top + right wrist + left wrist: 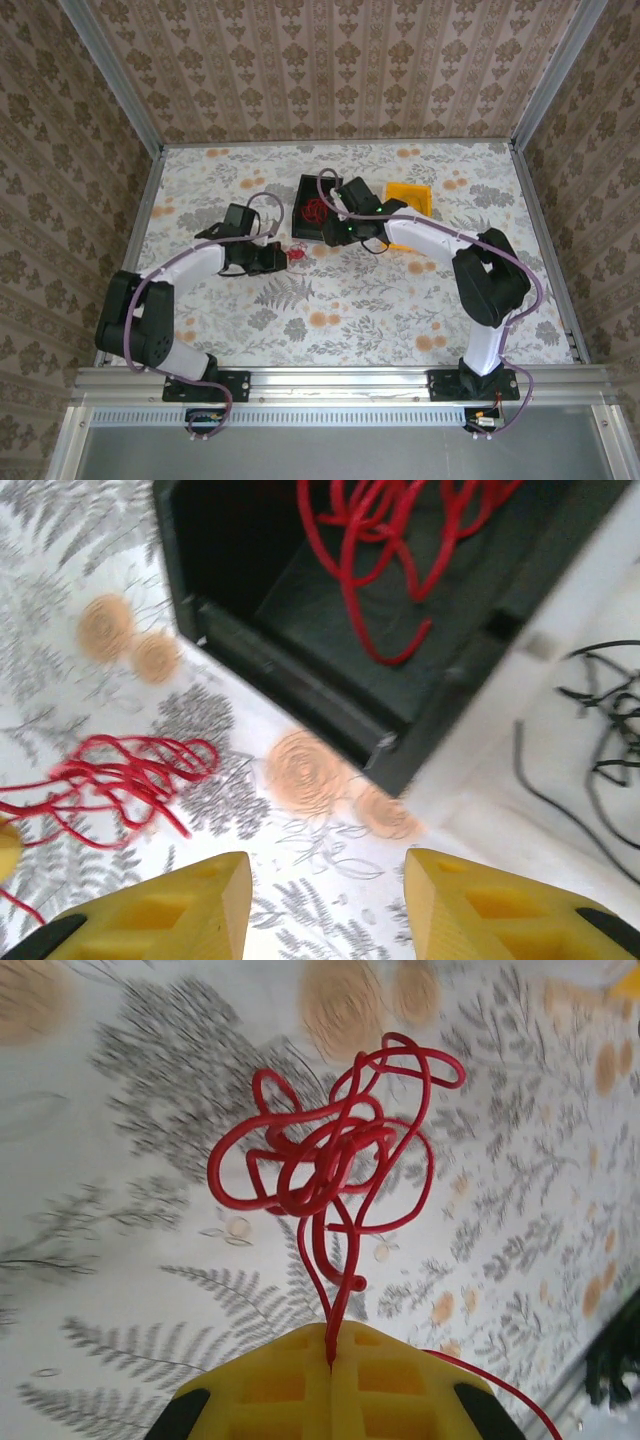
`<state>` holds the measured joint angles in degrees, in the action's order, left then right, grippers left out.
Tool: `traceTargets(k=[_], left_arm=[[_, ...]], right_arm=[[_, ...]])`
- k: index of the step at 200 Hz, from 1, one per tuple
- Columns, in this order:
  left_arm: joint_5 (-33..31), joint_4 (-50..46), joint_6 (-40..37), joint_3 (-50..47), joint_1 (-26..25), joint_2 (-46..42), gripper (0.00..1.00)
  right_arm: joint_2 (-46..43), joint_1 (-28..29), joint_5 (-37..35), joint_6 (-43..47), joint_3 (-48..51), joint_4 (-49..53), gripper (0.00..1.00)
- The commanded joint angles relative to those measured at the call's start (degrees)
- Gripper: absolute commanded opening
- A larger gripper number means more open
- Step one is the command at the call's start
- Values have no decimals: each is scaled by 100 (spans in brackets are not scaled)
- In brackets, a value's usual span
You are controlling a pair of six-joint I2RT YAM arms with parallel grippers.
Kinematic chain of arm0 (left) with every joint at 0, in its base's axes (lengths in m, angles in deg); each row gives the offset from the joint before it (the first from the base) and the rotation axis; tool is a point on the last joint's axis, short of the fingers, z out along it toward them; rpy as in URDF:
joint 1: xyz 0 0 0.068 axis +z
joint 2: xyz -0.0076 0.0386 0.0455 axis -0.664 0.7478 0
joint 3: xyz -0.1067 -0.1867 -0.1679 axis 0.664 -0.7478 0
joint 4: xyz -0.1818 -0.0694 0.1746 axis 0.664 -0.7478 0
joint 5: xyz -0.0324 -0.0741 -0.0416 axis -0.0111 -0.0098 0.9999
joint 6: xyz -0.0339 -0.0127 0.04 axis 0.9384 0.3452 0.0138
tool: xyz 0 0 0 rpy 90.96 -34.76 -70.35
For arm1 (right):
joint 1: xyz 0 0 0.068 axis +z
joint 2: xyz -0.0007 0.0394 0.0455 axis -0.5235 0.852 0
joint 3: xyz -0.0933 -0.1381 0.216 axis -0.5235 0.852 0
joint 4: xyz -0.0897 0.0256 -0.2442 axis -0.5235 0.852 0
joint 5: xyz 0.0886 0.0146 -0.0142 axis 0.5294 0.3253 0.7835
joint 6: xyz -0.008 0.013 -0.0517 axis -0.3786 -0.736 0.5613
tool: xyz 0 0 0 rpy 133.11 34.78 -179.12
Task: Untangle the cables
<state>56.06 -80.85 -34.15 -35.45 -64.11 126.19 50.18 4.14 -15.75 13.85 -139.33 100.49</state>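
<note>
One red cable [130,775] outside black bin [300,685]

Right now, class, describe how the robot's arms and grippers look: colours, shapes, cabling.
The left arm and right arm have white links, black joints and a mauve cable looping alongside. The left gripper and right gripper each have two chunky yellow fingers with grid-like recesses.

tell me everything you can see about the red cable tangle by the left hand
The red cable tangle is thin, glossy wire that looks plastic-coated, looped over itself many times into a loose knot. Strands run from it into the shut yellow fingers of the left hand, which pinch them. It sits over the floral table, near the black bin but outside it. It hangs just above the cloth.
</note>
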Motion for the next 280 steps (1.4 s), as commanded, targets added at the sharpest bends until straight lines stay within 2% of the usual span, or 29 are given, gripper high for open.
traceTargets(k=[1, 27, 73, 101, 123, 149, 164, 190, 227, 262, 280], left_arm=[[458, -339, -501, 225, -165, 351, 0], [266, -230, -428, 357, -244, 691, 0], [41, -143, -405, 445, -259, 762, 0], [7, -147, -418, 484, -263, 770, 0], [14, -156, -433, 496, -263, 790, 0], [11, -181, -452, 506, -266, 816, 0], [-42, -193, -445, 523, -262, 823, 0], [-387, -206, -371, 525, -238, 823, 0], [-972, -288, -66, 542, -4, 1001, 0], [-1089, -280, 137, 513, 235, 1130, 0], [-1040, -297, 110, 557, 254, 1139, 0]], right_arm=[[-41, 81, 633, 297, 128, -94, 46], [108, 153, 760, 346, 73, 21, 47], [488, 261, 852, 476, -70, 350, 46], [708, 328, 663, 565, -92, 367, 44], [757, 316, 397, 494, -91, 195, 36], [677, 263, 391, 408, -77, 16, 12], [538, 203, 392, 354, 31, -122, 4], [154, -18, 135, 84, 385, -387, 0], [-667, -515, -704, -572, 1137, -712, 0], [-1407, -872, -1660, -1119, 1815, -798, 0], [-1680, -1068, -1649, -1232, 2064, -994, 0]])
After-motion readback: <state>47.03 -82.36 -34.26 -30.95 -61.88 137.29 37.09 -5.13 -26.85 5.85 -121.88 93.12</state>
